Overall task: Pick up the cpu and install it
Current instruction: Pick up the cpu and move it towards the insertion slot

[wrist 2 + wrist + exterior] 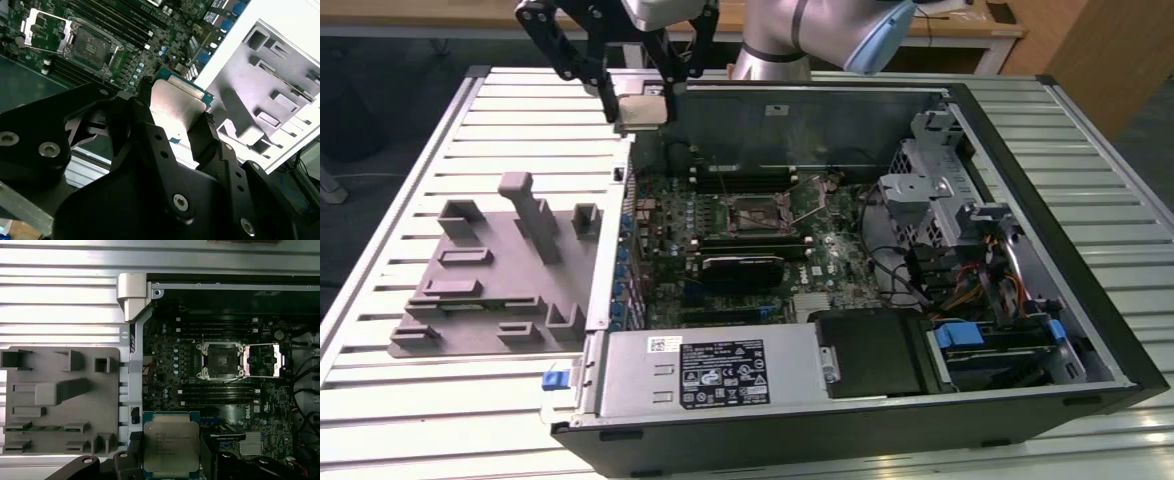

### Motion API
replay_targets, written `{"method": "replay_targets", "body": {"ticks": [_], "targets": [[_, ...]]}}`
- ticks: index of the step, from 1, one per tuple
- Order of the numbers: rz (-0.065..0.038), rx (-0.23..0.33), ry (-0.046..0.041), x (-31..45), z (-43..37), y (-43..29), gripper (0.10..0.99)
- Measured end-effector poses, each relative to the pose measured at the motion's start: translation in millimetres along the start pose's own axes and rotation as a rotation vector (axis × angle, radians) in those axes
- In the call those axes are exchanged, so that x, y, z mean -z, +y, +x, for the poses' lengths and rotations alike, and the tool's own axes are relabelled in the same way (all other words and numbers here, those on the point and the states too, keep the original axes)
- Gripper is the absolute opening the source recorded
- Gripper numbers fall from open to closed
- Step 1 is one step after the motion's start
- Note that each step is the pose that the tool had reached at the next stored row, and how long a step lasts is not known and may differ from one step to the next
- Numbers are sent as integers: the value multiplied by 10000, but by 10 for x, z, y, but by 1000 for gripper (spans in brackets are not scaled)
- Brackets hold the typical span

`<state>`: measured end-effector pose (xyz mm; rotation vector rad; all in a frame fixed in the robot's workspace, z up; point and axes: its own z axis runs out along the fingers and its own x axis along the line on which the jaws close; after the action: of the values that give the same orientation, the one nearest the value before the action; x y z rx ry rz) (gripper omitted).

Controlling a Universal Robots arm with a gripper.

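Observation:
The cpu (646,108), a small square chip with a pale silvery top on a green board, hangs in the air over the far corner of the open computer case on the exterior view's left. My gripper (643,116) is shut on it, one black finger on each side. In both wrist views the cpu (175,107) (171,444) sits between the black fingers (207,137) (208,460). The motherboard socket (758,213) (220,360) (92,47) lies below and apart from the chip, with its metal load plate (262,360) swung open beside it.
A grey plastic fixture (487,275) (55,400) with raised blocks lies on the slatted table on the exterior view's left of the case. Inside the case are the power supply (707,370), memory slots, cables and a drive cage (941,190). The case wall (620,230) stands between fixture and motherboard.

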<state>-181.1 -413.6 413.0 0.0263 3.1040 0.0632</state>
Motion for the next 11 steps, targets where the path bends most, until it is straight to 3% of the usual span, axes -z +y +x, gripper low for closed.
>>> {"method": "replay_targets", "body": {"ticks": [11], "targets": [[0, 0, 7, -26, -313, 5, 541]]}}
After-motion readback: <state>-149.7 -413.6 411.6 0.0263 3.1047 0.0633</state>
